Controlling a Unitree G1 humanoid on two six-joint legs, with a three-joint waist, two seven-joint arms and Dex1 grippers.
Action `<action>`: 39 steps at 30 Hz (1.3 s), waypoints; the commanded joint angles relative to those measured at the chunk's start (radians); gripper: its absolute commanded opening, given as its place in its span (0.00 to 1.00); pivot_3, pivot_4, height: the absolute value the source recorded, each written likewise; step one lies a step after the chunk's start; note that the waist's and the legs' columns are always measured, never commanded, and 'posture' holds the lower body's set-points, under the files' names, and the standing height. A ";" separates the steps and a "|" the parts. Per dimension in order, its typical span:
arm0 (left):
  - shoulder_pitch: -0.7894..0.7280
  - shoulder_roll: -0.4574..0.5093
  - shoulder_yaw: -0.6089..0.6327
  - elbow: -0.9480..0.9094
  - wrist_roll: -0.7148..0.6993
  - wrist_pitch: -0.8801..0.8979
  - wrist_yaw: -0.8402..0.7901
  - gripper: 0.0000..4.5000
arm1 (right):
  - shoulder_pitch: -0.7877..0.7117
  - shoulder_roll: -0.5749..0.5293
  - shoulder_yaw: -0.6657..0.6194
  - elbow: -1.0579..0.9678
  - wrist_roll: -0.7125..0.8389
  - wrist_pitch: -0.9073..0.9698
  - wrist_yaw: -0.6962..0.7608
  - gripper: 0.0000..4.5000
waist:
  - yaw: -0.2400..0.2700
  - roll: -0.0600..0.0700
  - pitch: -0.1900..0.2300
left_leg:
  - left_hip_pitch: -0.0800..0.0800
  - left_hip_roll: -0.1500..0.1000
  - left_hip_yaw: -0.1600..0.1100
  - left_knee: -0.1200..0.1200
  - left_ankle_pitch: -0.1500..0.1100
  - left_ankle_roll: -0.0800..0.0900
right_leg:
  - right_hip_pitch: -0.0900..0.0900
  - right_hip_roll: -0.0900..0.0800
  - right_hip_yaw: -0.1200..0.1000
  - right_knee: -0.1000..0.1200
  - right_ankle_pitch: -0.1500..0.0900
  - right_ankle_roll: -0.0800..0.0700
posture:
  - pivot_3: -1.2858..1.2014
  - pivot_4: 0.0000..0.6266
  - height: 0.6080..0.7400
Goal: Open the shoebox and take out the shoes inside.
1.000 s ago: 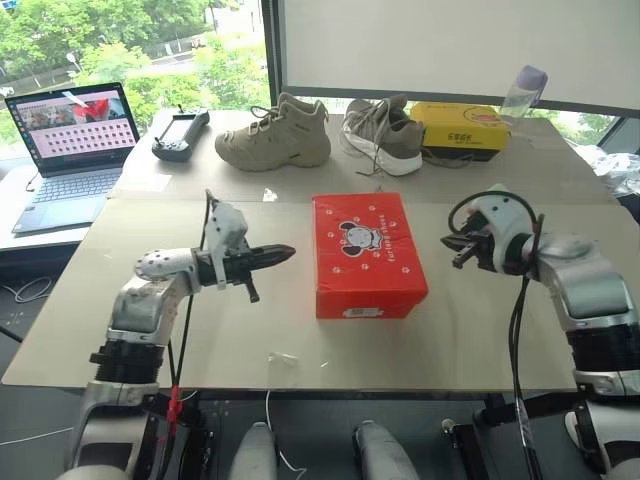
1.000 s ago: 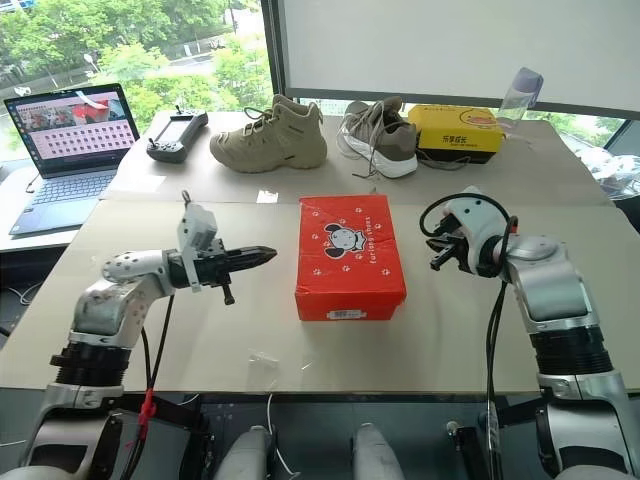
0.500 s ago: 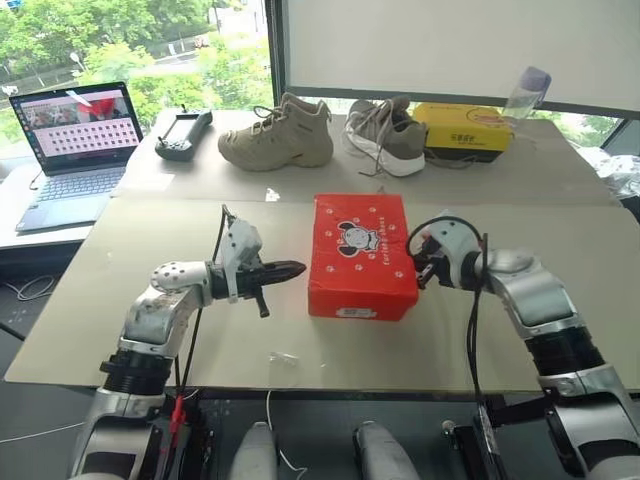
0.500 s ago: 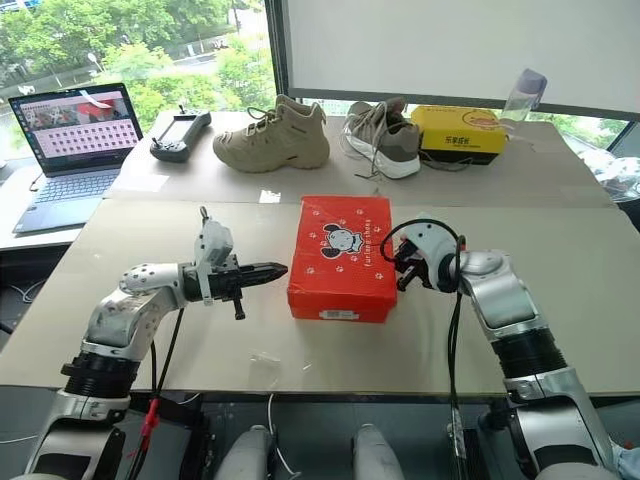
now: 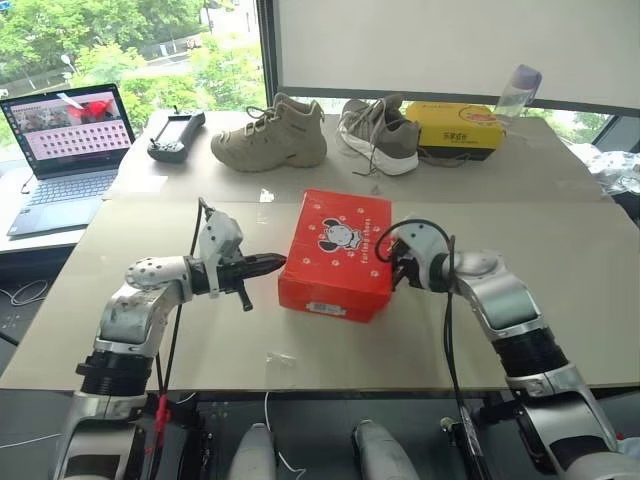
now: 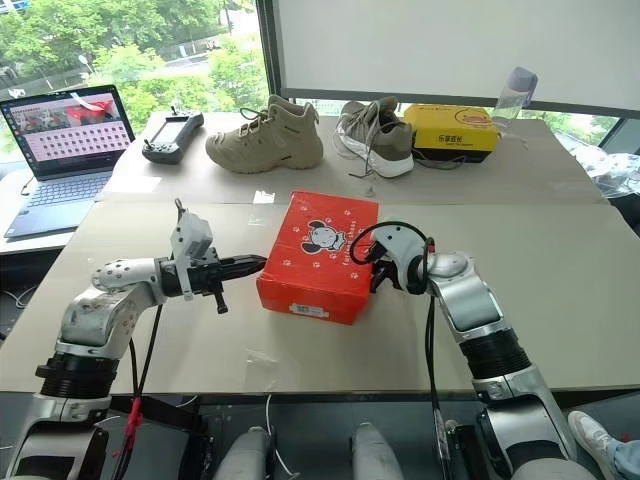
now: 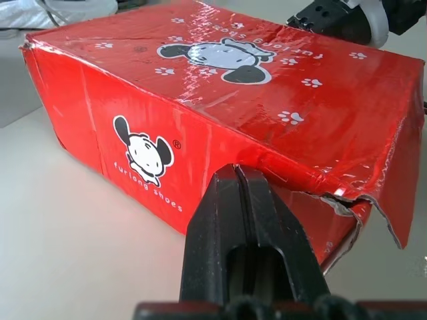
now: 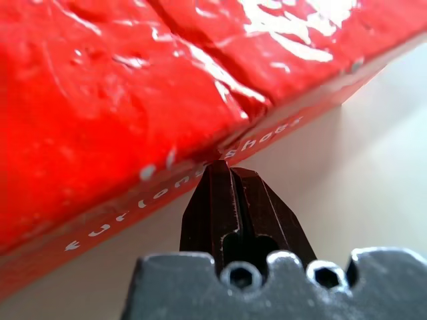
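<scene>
Shoebox (image 5: 335, 254) lid down, mid-counter (image 5: 560, 300), slightly skewed. Left gripper (image 5: 277, 262) fingers pressed together, tip at box's left side. Right gripper (image 8: 225, 175) likewise closed, tip against the right side's lid seam.

Both arms reach forward over the tabletop's near half, elbows bent outward, forearms angled in toward each other. The left hand (image 5: 270, 263) points nearly level toward the middle, its two black fingers (image 7: 243, 220) pressed together, tips at the box (image 5: 335, 255)'s left side. The right hand (image 6: 375, 272) tilts downward and inward, fingers (image 8: 230, 200) closed as well, tips against the box's right side.
</scene>
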 commanded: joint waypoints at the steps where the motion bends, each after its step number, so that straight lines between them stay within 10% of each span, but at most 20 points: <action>1: 0.016 -0.006 -0.019 -0.075 -0.044 0.007 -0.022 0.00 | -0.037 0.014 -0.005 -0.072 0.017 0.001 -0.002 0.02 | 0.001 0.000 0.000 | 0.000 0.000 0.000 0.000 0.000 0.000 | 0.000 0.000 0.000 0.000 0.000 0.000 | 0.52 0.24 0.79; 14: 0.086 0.099 0.114 0.144 -0.013 -0.085 -0.009 0.00 | 0.018 -0.120 -0.052 -0.078 0.022 -0.011 0.049 0.02 | -0.001 0.000 0.000 | 0.000 0.000 0.000 0.000 0.000 0.000 | 0.000 0.000 0.000 0.000 0.000 0.000 | 0.52 0.24 0.79; 24: 0.324 0.161 0.392 -0.166 -0.365 0.170 -0.017 0.00 | 0.089 -0.172 -0.019 -0.010 0.040 -0.131 0.165 0.02 | -0.007 0.000 0.000 | 0.000 0.001 0.001 -0.001 0.000 0.000 | 0.000 0.000 0.000 0.000 0.000 -0.001 | 0.52 0.24 0.79; 39: 0.626 0.222 0.422 -0.235 -0.315 0.011 -0.177 0.00 | 0.007 -0.089 -0.061 0.196 0.140 -0.203 0.273 0.02 | -0.004 -0.002 0.000 | 0.005 0.002 0.004 -0.003 0.000 0.000 | 0.001 0.000 0.001 0.000 -0.005 -0.010 | 0.52 0.24 0.79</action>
